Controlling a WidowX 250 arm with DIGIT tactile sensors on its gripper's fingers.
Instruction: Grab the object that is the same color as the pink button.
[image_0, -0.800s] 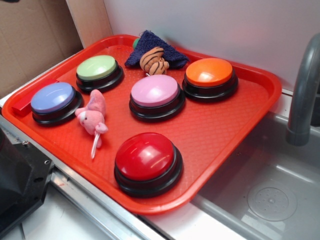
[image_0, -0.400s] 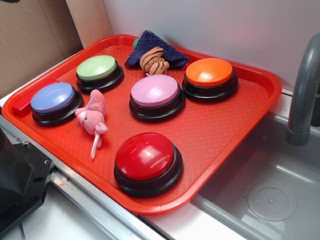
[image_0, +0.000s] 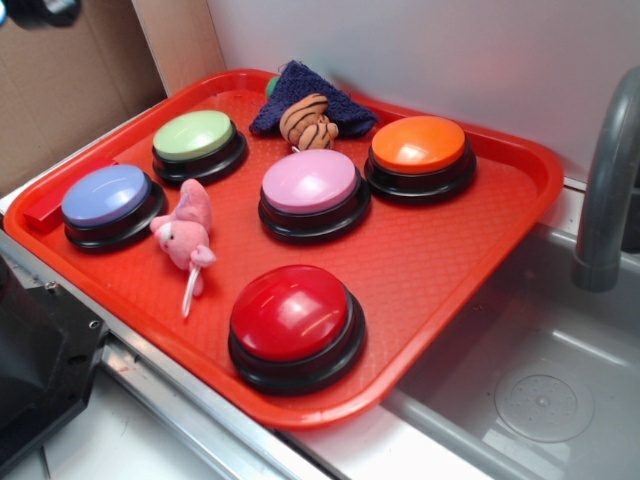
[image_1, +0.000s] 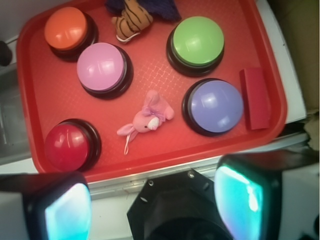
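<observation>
A small pink plush animal (image_0: 185, 235) with a white string tail lies on the red tray (image_0: 470, 250), between the blue-lavender button (image_0: 106, 196) and the red button (image_0: 292, 314). In the wrist view the plush (image_1: 147, 118) is mid-tray. The pink button (image_0: 310, 183) sits at tray centre; it also shows in the wrist view (image_1: 101, 67). My gripper (image_1: 155, 200) is open and empty, high above the tray's near edge, jaws wide apart. Only a dark bit of the arm shows at the exterior view's top left corner (image_0: 35, 10).
A green button (image_0: 194, 137), an orange button (image_0: 418, 145), an orange-brown striped plush (image_0: 308, 122) on a dark blue cloth (image_0: 300, 90), and a red block (image_1: 256, 97) are on the tray. A grey sink (image_0: 540, 390) and faucet (image_0: 605, 190) stand right. A black robot base (image_0: 40, 370) is at the front left.
A dark part of the arm has come into the exterior view's top left corner. Nothing on the tray has moved.
</observation>
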